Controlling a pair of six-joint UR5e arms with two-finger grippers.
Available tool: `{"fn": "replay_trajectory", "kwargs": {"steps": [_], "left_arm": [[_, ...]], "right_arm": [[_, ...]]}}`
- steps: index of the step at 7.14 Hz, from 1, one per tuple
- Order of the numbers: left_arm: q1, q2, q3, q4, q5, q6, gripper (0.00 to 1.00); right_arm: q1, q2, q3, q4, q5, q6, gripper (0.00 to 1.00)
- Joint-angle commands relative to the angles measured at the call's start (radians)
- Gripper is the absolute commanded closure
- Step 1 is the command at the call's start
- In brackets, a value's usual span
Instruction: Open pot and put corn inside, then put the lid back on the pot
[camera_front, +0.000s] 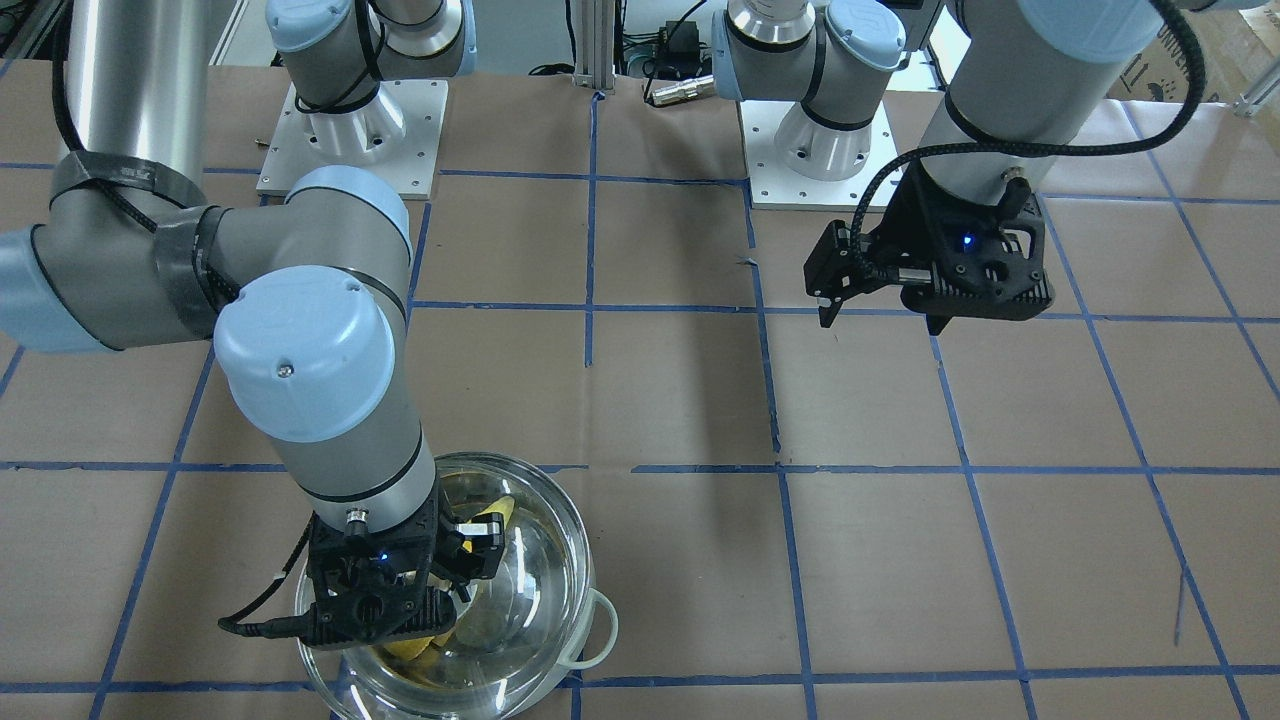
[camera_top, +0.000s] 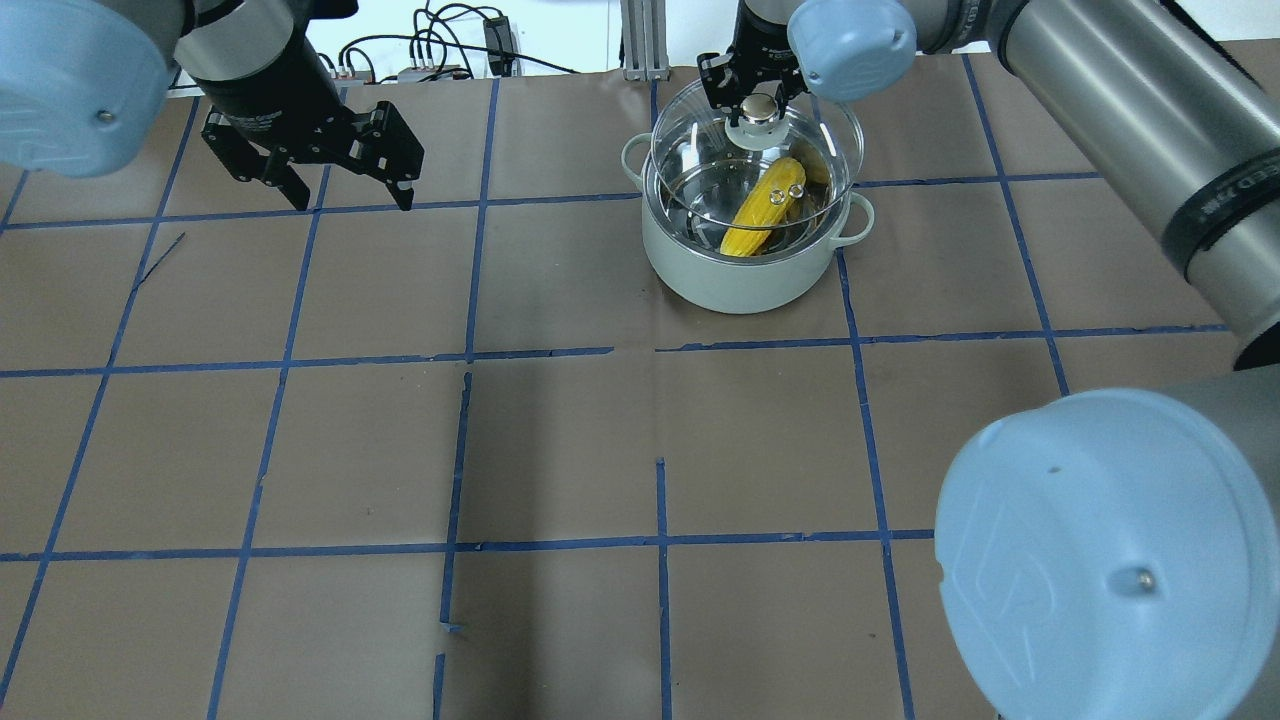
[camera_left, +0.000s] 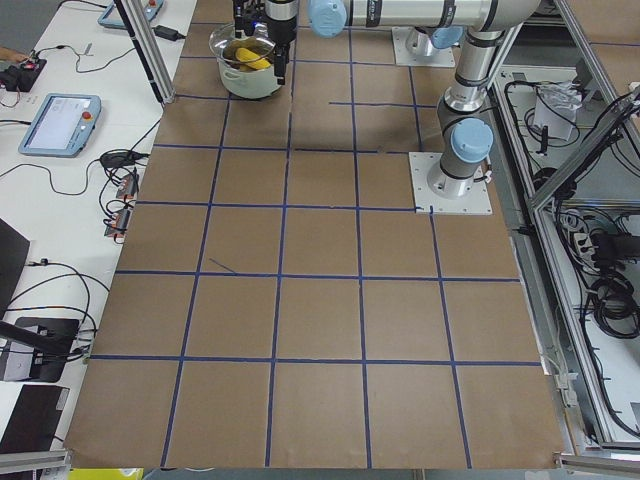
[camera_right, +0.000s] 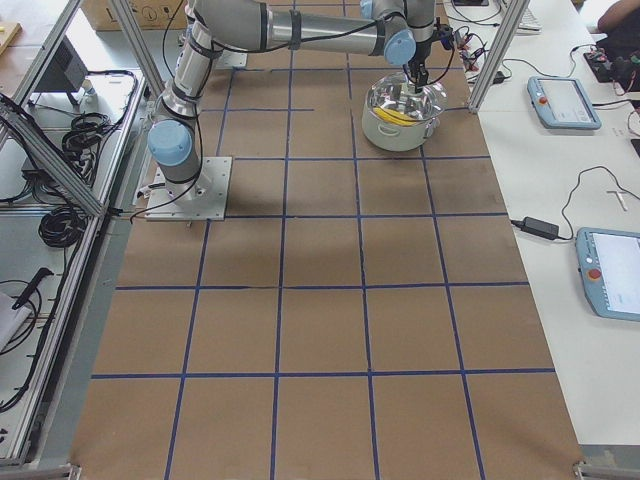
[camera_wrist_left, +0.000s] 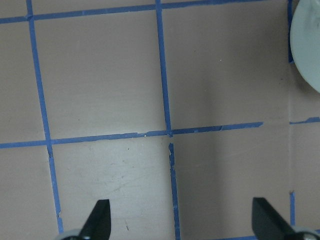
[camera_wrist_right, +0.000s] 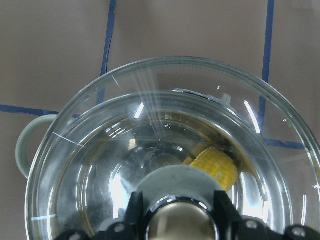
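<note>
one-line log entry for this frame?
phase: lid placement | right gripper: shut on lid, held over pot, not seated | corn: in pot | left gripper: open, above bare table

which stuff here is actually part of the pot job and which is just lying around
In the job: pot; corn inside it; lid held just over the pot; right gripper on its knob.

Lying about: tablets and a black power brick on the side bench; left gripper, open, away from the pot.
</note>
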Motion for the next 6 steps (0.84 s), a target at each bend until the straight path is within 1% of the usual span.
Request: {"fn": "replay_trajectory", "kwargs": {"steps": [1, 3, 4, 5, 6], "left_arm": [[0.004, -0.003, 0.007, -0.002, 0.009, -0.023, 0.00], [0.005, 0.001, 0.011, 0.000, 0.004, -0.023, 0.00], [0.005, -0.003, 0.008, 0.002, 0.004, -0.022, 0.00], [0.005, 0.003, -0.006, 0.002, 0.004, -0.020, 0.00], [0.005, 0.000, 0.002, 0.002, 0.004, -0.020, 0.00]], "right_arm": [[0.001, 0.012, 0.003, -0.031, -0.002, 0.000, 0.80], [0.004, 0.010, 0.014, -0.030, -0.004, -0.001, 0.80], [0.004, 0.009, 0.017, -0.028, -0.022, -0.003, 0.80], [0.017, 0.007, 0.020, -0.017, -0.027, -0.003, 0.80], [0.023, 0.004, 0.022, -0.014, -0.028, -0.003, 0.80]]}}
